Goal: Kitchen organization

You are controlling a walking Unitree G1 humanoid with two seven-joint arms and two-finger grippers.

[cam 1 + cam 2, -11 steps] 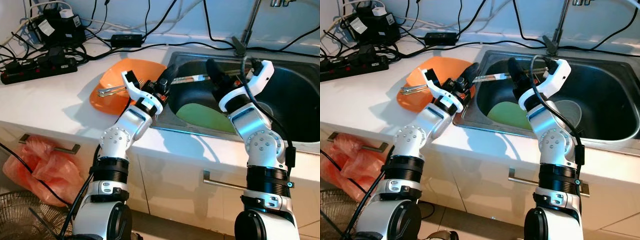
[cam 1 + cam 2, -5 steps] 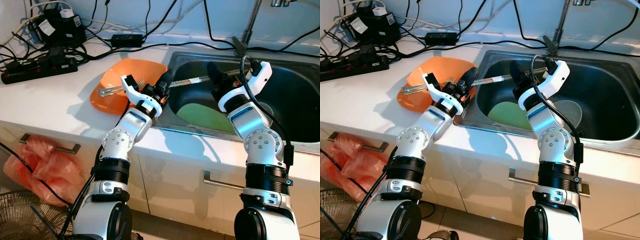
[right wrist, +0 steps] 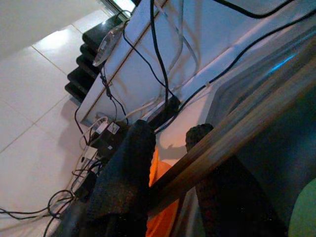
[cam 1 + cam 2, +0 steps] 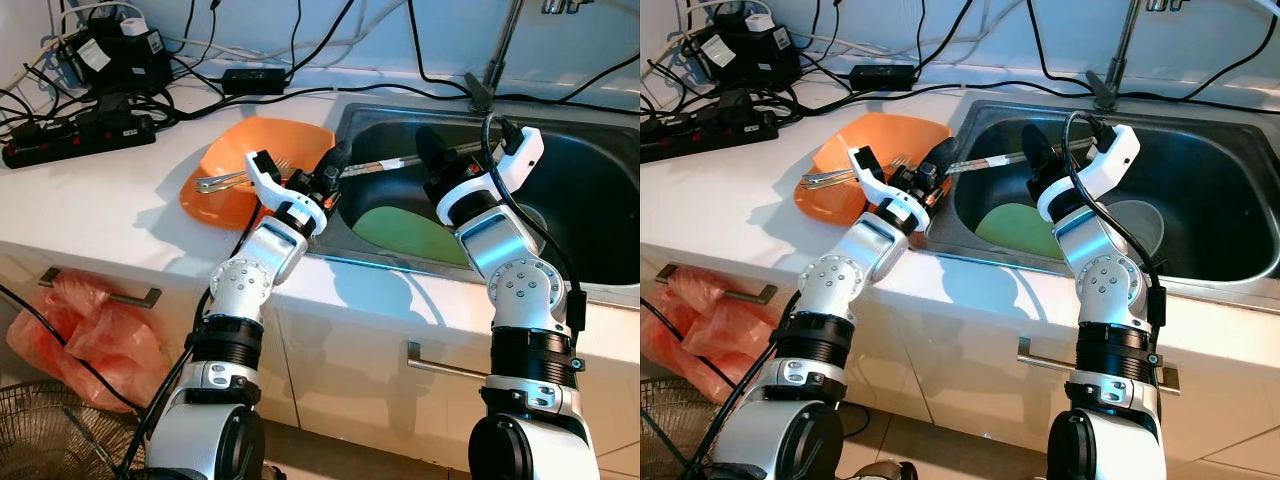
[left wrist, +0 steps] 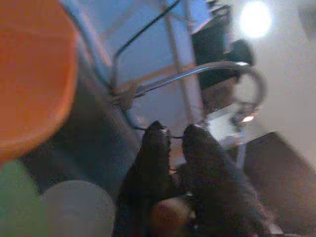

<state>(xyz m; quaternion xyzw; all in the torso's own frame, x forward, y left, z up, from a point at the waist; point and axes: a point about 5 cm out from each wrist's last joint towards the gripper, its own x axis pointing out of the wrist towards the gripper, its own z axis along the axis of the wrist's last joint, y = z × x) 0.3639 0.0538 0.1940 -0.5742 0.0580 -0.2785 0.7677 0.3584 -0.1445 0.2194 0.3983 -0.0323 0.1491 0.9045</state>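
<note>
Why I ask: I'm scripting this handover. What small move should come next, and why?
Probably secure the wooden stick in the left gripper before the right gripper releases. The stick spans the sink between both grippers, the right one grips it, and the orange plate with cutlery lies on the left arm's side.

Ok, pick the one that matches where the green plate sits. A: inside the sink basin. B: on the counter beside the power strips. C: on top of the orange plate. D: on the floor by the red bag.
A: the green plate lies on the bottom of the steel sink, between the two arms.
</note>
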